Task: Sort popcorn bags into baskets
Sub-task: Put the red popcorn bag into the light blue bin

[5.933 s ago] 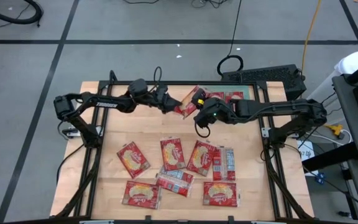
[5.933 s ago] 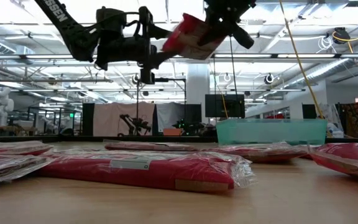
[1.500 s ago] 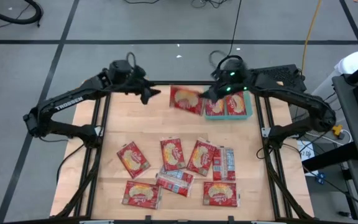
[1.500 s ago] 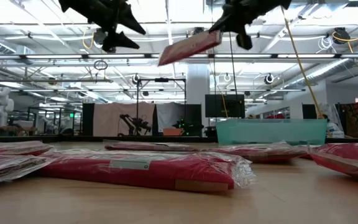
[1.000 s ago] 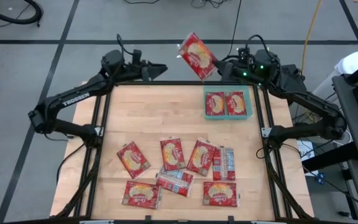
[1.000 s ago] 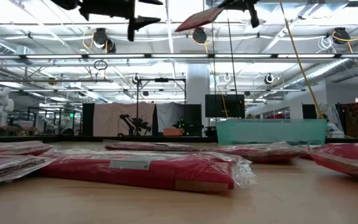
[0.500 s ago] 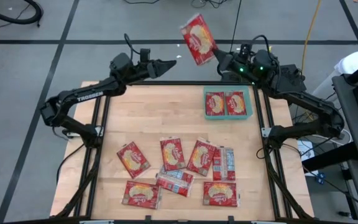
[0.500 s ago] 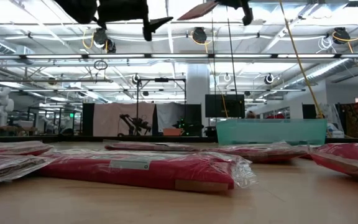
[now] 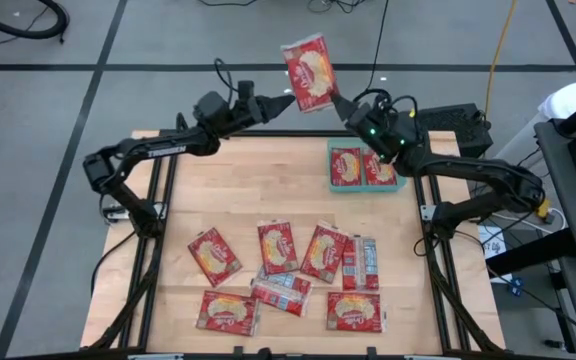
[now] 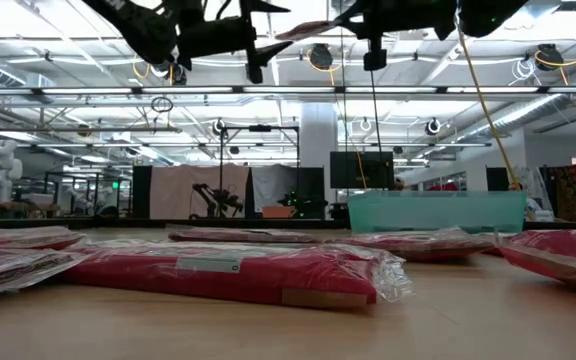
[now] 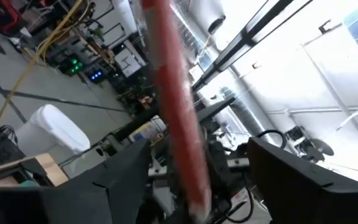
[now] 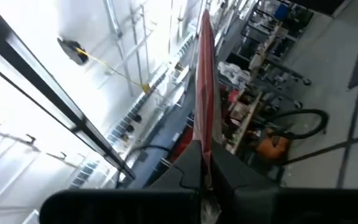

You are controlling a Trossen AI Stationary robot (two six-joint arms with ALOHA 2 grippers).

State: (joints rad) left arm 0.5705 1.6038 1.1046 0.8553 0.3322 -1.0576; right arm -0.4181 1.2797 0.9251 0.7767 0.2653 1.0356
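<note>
One popcorn bag (image 9: 308, 72) is held high over the table's far edge, its picture side up toward the high camera. My right gripper (image 9: 340, 103) is shut on it. My left gripper (image 9: 284, 100) is open beside the bag's lower left corner. In the left wrist view its fingers stand apart on either side of the edge-on bag (image 11: 176, 118), and no touch shows. The teal basket (image 9: 401, 168) at the far right holds two bags. Several more popcorn bags (image 9: 278, 247) lie flat on the table's near half. My right gripper pinches the bag's lower right corner (image 9: 330, 97) between its two fingers. The fingers come from the table's right, slanting upward. The bag rises edge-on from the shut fingers (image 12: 199, 163), lifted clear of everything.
The wooden table top (image 9: 238, 190) lies bare between the far edge and the loose bags. In the low view the basket (image 10: 436, 211) stands at the back right, behind the flat bags (image 10: 228, 270). A black case (image 9: 438, 122) sits beyond the far right corner.
My left gripper has moved toward the table's far edge, up to the held bag. My right gripper has shifted a little toward the table's right and rolled. The bag has turned from a slant to nearly upright in the high view and stays lifted clear.
</note>
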